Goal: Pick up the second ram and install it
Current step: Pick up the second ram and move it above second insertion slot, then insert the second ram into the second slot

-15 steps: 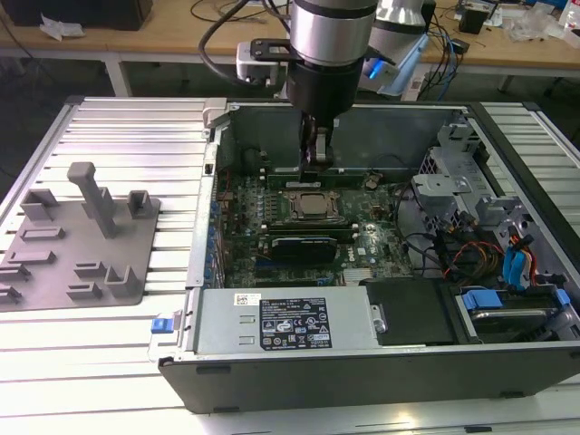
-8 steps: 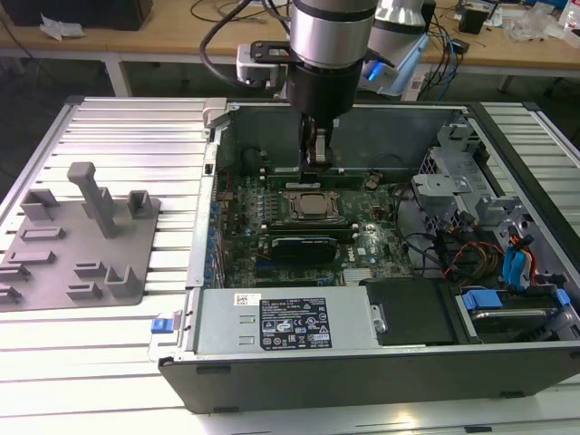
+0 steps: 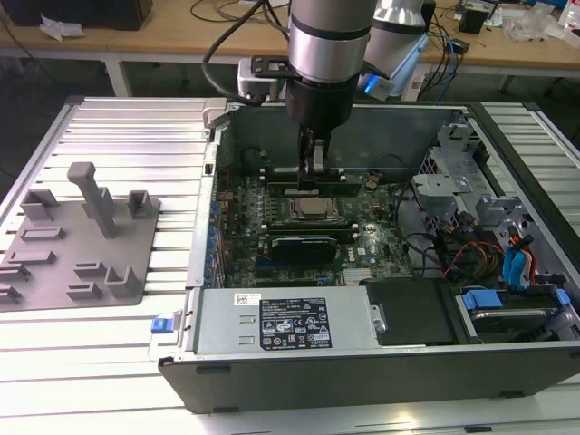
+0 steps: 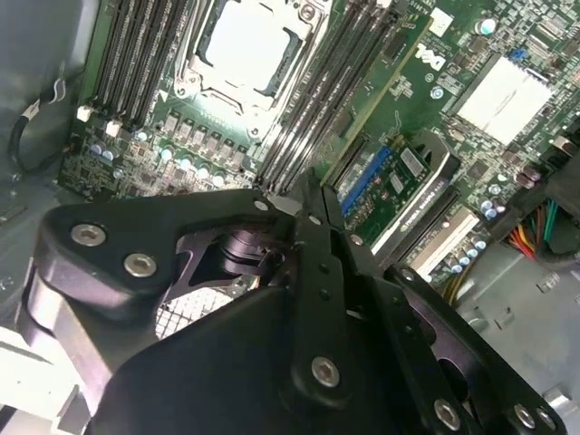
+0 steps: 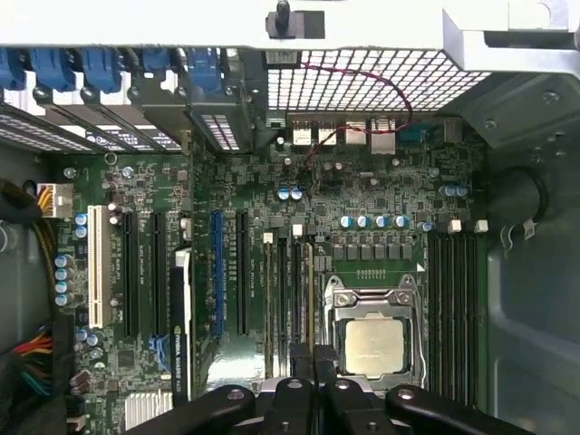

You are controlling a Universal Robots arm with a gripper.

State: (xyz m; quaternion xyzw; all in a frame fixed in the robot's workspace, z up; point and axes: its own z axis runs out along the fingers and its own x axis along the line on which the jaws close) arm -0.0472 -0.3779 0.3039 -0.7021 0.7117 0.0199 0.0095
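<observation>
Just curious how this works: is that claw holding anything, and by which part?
Cannot tell. The gripper sits at the memory slots beside the processor, in line with a green ram stick; any grip on its top edge is hidden.

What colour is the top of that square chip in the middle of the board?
The processor chip is silver, clearest in the first wrist view.

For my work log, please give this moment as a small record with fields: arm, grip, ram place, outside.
arm: hand is low inside the open computer case
grip: shut on the second ram
ram place: on edge, in line with the slots beside the processor
outside: grey holder at the exterior view's left
</observation>
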